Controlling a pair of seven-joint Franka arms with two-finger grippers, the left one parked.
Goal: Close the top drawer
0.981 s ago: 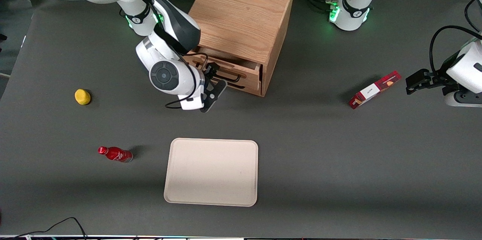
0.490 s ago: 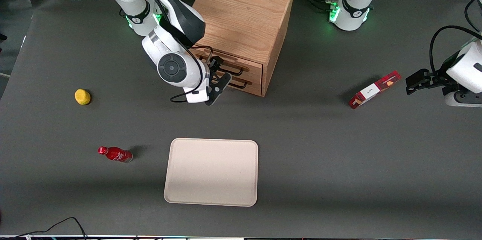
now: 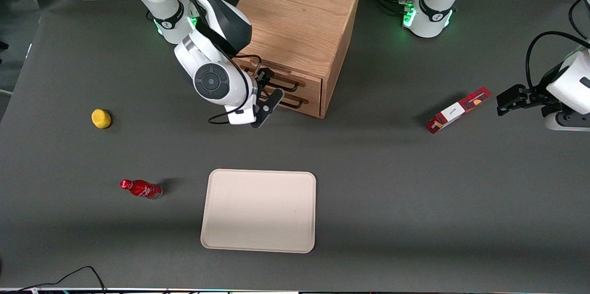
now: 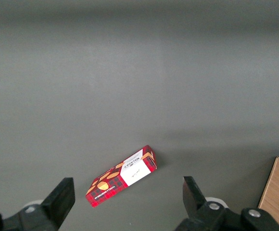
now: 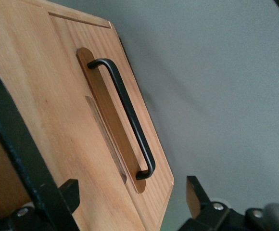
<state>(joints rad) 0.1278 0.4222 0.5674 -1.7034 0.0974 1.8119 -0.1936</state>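
Note:
The oak cabinet (image 3: 297, 17) stands at the back of the table. Its top drawer (image 3: 305, 83) sits pushed in, its front level with the lower drawer (image 3: 308, 103) beneath. My right gripper (image 3: 268, 87) is right in front of the drawer fronts, at the black wire handle (image 3: 286, 85) of the top drawer. In the right wrist view the gripper (image 5: 132, 195) is open, with its fingers (image 5: 69, 191) spread wide against the wood front. One black handle (image 5: 125, 120) shows in full there, and a second black bar (image 5: 19, 159) looms close to the camera.
A beige tray (image 3: 258, 211) lies nearer the front camera than the cabinet. A red bottle (image 3: 140, 189) and a yellow fruit (image 3: 101, 118) lie toward the working arm's end. A red box (image 3: 458, 109) (image 4: 121, 175) lies toward the parked arm's end.
One second ago the top drawer stood pulled out. The gripper moved toward the cabinet with it, and the drawer front is now flush. Little has moved in the last half second.

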